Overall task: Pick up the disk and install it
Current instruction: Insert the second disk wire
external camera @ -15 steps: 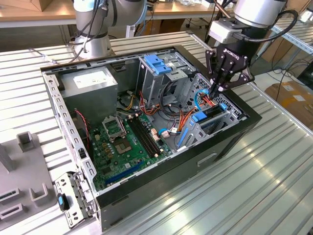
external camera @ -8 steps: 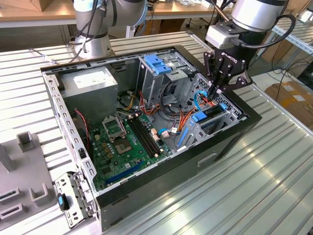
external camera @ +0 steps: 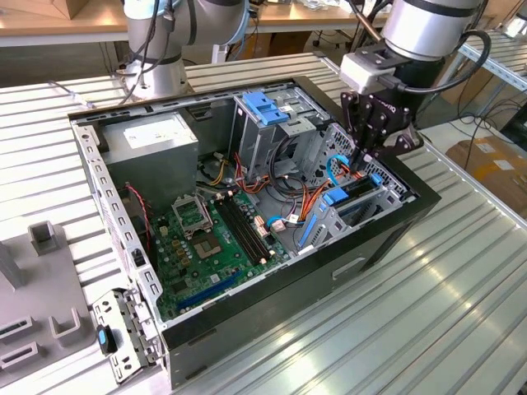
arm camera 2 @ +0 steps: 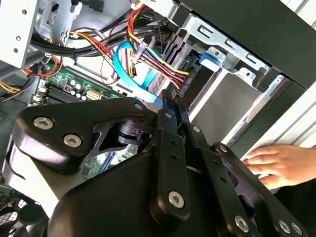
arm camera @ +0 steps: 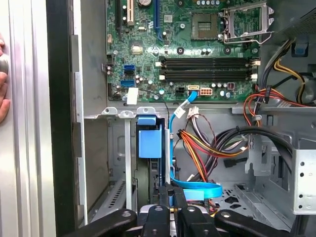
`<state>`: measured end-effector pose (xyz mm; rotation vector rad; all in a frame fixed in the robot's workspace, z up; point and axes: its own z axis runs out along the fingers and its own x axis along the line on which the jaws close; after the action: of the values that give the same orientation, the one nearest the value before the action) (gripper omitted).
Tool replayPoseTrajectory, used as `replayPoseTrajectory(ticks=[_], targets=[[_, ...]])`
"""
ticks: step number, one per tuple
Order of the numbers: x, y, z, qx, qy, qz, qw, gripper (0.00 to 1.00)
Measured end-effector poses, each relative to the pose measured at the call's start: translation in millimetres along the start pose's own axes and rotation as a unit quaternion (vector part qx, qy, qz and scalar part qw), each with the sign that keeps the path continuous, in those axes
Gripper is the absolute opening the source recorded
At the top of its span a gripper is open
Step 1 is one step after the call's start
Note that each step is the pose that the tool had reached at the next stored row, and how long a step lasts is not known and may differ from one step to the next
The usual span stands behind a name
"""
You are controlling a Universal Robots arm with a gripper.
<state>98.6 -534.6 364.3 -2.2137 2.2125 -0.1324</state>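
Ribbed metal bench (external camera: 461,271) carries an open computer case (external camera: 395,226) at centre frame in the exterior view. Green motherboard (external camera: 206,247) lies on its floor at lower centre; grey power supply (external camera: 152,140) sits upper left. At right, the gripper (external camera: 370,160) reaches into the drive bay, fingers closed beside the disk (external camera: 354,191), which stands on edge in the bay. A person's hand (arm camera 2: 274,165) rests on the bench beside the case.

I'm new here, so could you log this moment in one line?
pincer: down in open black computer case | blue-railed grey disk: in drive bay | hand: on bench beside case
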Motion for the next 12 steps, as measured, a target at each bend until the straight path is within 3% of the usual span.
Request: replayPoseTrajectory(ticks=[2,4,5,7,8,11,12], targets=[[4.1,0.2,1.8,0.001,-0.0035,0.0,0.99999,0.16],[9.0,0.3,3.4,0.0011,-0.0094,0.001,0.99996,0.16],[12.8,0.4,4.6,0.0011,-0.0145,0.001,0.99989,0.16],[17.5,0.5,6.4,0.0011,-0.019,0.001,0.99982,0.16],[20.2,0.6,7.4,0.0011,-0.0238,0.002,0.99972,0.16],[21.9,0.8,9.7,0.0011,-0.0339,0.003,0.99942,0.16],[21.9,0.8,10.5,0.0011,-0.0357,0.003,0.99936,0.16]])
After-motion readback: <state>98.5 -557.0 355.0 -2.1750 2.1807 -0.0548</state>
